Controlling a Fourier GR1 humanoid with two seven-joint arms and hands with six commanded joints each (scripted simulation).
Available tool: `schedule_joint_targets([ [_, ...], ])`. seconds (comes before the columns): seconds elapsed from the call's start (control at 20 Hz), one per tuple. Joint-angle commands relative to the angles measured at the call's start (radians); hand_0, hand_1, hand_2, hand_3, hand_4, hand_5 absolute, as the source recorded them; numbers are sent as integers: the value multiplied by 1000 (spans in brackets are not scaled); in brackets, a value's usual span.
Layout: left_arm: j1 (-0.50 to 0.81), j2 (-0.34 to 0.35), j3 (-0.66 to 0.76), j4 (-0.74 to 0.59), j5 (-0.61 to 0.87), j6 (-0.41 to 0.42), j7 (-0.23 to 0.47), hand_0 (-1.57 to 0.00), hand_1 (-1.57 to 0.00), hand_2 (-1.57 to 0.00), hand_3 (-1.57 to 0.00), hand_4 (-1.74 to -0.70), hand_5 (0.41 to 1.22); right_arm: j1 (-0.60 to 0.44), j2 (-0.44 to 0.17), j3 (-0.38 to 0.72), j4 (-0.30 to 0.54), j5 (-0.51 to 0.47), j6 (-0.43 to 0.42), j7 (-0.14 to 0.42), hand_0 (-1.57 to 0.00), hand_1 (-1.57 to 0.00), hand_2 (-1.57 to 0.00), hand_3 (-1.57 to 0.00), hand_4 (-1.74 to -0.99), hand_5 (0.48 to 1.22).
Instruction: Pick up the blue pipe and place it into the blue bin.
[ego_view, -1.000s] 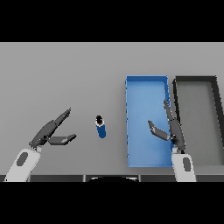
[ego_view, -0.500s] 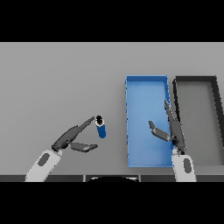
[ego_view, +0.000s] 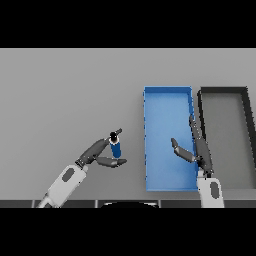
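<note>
blue bin (ego_view: 167, 94), dark bin (ego_view: 222, 91), blue pipe (ego_view: 116, 146) outside

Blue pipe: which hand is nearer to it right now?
Left. The left hand is at the pipe, fingers and thumb around it; the right hand hangs over the blue bin.

Pipe (ego_view: 116, 146) standing on table (ego_view: 60, 100), bin (ego_view: 167, 140) to its right, second bin (ego_view: 227, 140) right of that
</note>
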Motion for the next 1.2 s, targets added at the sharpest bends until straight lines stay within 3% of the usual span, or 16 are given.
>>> schedule_joint_targets([
  [0.0, 3, -2, -4, 4, -7, 3, -13, 1, 1, 1, 1, -1051, 418, -2, -13, -13, 12, -8, 5, -3, 1, 1, 1, 1, -1221, 645],
  [0.2, -27, -64, 3, 58, 23, -12, -47, 1, 1, 1, 1, -1107, 463, 19, -14, -5, -13, 7, -2, -20, 1, 1, 1, 1, -1207, 650],
  [0.3, -28, -93, 19, 78, 54, -16, -75, 1, -41, -151, -121, -1186, 550, 12, -28, -17, -13, -6, 6, -13, 1, 1, 1, 1, -1213, 655],
  [0.35, -14, -102, 24, 71, 72, -18, -86, -10, -156, -308, -276, -1243, 613, 2, -21, -16, -5, -10, 6, -5, 1, 1, 1, 1, -1217, 655],
  [0.4, -14, -118, 33, 84, 92, -24, -87, -125, -319, -485, -535, -1281, 735, 3, -20, -16, -4, -8, 3, -5, 1, 1, 1, 1, -1220, 656],
  [0.5, -11, -134, 36, 88, 100, -15, -89, -602, -752, -865, -908, -1439, 910, 5, -13, -4, -9, 3, 1, 0, 1, 1, 1, 1, -1219, 657],
  [0.65, -2, -135, 24, 63, 96, -26, -84, -1075, -1151, -1210, -1194, -1580, 1062, -5, -10, -12, 8, -10, 5, 4, 1, 1, 1, 1, -1233, 660],
  [0.7, 5, -135, 18, 53, 86, -12, -95, -1174, -1235, -1282, -1270, -1553, 1094, -7, -6, -8, 14, -8, 6, 3, 1, 1, 1, 1, -1228, 656],
  [0.9, 7, -166, 9, 44, 38, 24, -136, -1408, -1434, -1453, -1448, -1492, 1169, -15, 0, -5, 20, -10, 9, -6, 1, 1, 1, 1, -1220, 635],
  [1.15, -10, -183, 29, -48, 40, 19, -156, -1518, -1526, -1532, -1531, -1469, 1204, -17, -7, -12, 1, -17, 7, 9, 1, 1, 1, 1, -1226, 636],
])
